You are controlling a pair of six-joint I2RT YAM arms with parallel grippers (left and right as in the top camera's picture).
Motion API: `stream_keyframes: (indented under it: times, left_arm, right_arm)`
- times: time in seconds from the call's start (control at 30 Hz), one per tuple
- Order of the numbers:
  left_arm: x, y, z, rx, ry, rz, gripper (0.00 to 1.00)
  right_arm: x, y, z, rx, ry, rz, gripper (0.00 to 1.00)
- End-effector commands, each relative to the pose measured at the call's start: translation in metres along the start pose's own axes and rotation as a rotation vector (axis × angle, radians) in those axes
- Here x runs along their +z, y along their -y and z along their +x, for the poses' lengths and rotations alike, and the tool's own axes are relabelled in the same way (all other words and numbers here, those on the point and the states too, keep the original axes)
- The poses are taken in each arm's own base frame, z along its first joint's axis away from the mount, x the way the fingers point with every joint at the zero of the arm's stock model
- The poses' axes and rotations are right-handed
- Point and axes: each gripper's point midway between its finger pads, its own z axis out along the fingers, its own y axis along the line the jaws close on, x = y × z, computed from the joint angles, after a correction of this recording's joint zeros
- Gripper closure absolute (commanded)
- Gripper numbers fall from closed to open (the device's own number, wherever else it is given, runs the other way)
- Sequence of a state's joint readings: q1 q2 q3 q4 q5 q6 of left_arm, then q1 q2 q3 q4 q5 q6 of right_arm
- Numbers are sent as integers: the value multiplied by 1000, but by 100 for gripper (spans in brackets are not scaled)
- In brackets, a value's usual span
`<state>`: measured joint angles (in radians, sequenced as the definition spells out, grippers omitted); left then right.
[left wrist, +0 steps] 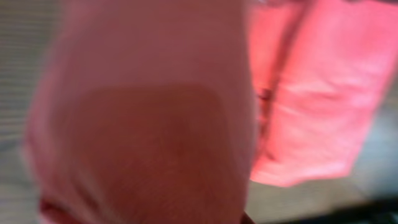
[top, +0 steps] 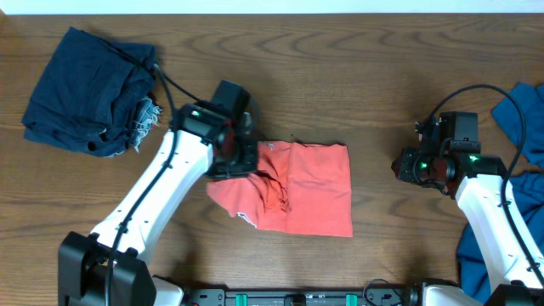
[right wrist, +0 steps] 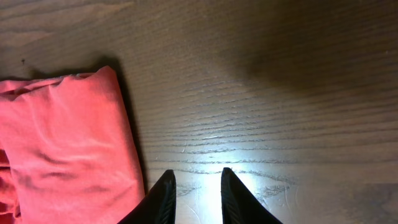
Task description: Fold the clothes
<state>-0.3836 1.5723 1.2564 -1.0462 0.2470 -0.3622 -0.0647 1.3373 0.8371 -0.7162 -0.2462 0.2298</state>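
The coral-red T-shirt [top: 306,191] lies partly folded in the middle of the table, its left side bunched up. My left gripper [top: 231,161] sits at the shirt's upper left corner, shut on the cloth. In the left wrist view, blurred red cloth [left wrist: 143,124] hangs right in front of the lens and hides the fingers. My right gripper [top: 399,166] hovers over bare wood to the right of the shirt. Its fingers [right wrist: 166,190] stand slightly apart with nothing between them, and the shirt's edge [right wrist: 68,143] lies just to their left.
A pile of dark navy clothes [top: 85,89] lies at the back left corner. Blue cloth [top: 520,119] lies at the right edge and continues under the right arm [top: 493,204]. The left arm [top: 153,195] reaches diagonally from the front left.
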Motion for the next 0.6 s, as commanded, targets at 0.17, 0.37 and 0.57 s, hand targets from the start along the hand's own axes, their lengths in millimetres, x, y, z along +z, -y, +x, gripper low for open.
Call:
stream_keyframes:
  times: [0.17, 0.37, 0.57]
  left_arm:
    - [-6, -79, -22, -67, 74, -302, 54]
    - [-5, -133, -21, -179, 31, -438, 26]
    - [7, -151, -24, -241, -18, -348, 19]
  right_arm:
    - [-6, 0, -7, 2, 24, 1, 77]
    - [-6, 0, -5, 4, 16, 2, 76]
    - [-5, -10, -2, -41, 2, -44, 76]
